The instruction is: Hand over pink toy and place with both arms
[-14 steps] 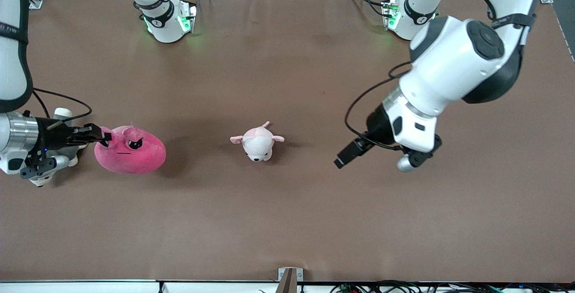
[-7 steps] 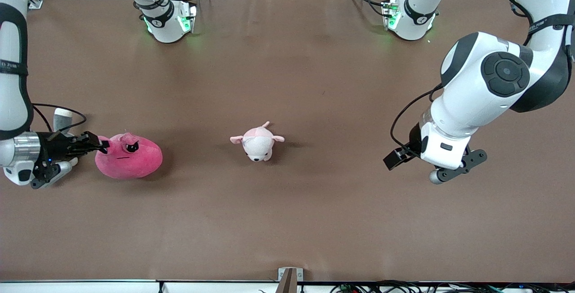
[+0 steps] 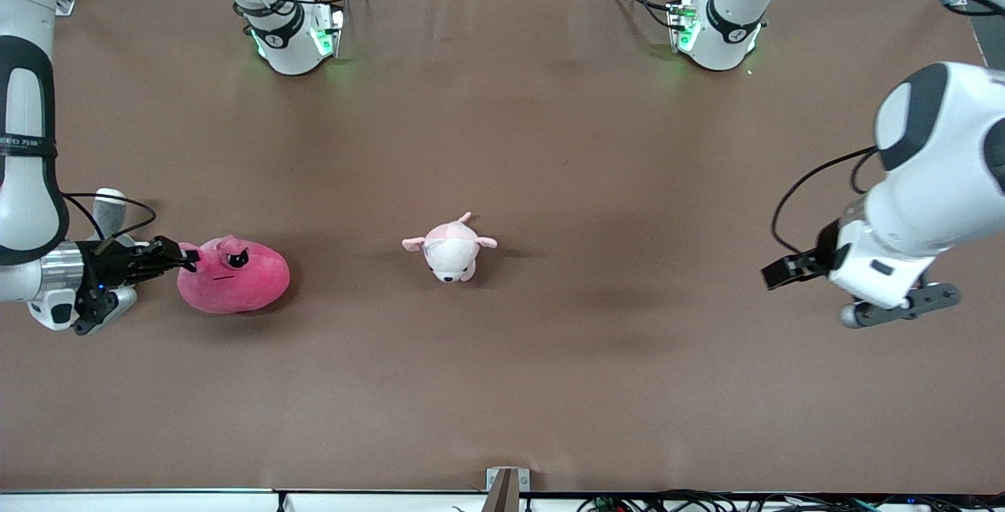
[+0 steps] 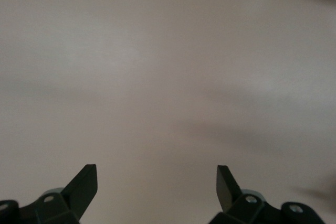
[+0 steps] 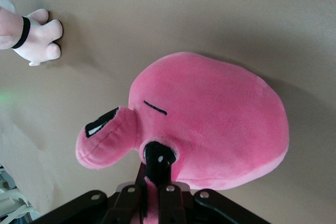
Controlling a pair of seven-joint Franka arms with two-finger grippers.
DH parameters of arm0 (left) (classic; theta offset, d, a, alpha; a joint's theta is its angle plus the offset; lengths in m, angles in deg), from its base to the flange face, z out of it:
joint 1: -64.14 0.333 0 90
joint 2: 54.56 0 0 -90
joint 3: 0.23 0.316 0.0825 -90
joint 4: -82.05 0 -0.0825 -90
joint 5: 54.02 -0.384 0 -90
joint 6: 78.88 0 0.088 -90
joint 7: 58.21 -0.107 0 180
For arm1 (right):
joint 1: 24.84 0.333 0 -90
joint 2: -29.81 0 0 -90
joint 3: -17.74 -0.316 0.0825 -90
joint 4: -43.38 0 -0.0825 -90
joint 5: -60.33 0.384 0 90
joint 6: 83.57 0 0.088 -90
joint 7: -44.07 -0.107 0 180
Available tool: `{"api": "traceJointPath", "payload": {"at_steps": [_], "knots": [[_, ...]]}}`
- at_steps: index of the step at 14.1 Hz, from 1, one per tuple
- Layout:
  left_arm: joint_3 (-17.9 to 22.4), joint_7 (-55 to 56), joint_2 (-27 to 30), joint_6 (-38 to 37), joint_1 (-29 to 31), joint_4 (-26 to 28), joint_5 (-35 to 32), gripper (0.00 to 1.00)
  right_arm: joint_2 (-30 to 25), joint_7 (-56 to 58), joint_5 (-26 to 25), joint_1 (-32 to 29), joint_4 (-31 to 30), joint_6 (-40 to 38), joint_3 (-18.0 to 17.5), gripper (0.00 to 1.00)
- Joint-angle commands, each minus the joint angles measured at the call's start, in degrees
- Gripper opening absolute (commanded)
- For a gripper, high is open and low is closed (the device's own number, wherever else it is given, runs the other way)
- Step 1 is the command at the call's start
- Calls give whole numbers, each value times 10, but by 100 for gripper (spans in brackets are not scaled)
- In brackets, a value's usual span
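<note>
The pink toy (image 3: 235, 278) lies low at the right arm's end of the table, angry face up. My right gripper (image 3: 189, 261) is shut on a fold of its plush at the edge. The right wrist view shows the pink toy (image 5: 220, 124) filling the middle, with the right gripper (image 5: 156, 181) pinching pink fabric beside a black eye patch. My left gripper (image 3: 772, 273) hangs open over bare table at the left arm's end. In the left wrist view the left gripper (image 4: 156, 174) has nothing between its fingers.
A small pale pink-and-white plush animal (image 3: 450, 249) lies at the table's middle, and it also shows in the right wrist view (image 5: 31, 35). A grey-and-white thing (image 3: 109, 206) lies partly hidden by the right wrist. The brown table (image 3: 550, 143) stretches between the arms.
The left arm has swung away from the table's middle toward its own end, gripper still open. The pink toy has come down lower and shifted slightly toward the middle in the right gripper.
</note>
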Motion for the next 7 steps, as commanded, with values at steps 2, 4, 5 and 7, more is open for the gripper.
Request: {"api": "traceJointPath", "payload": {"at_steps": [2,4,5,7], "knots": [[-3,-106,62,-50,39,8,4,100,10,15,10,-16,12,-8,-10,1],[19,-123,92,-68,33,11,5,100,14,18,10,-16,12,-7,-10,1],[27,-126,99,-83,27,10,15,100,18,18,9,-16,12,-6,-10,1],[52,-150,116,-110,18,10,40,100,20,19,9,-16,12,12,-10,3]]}}
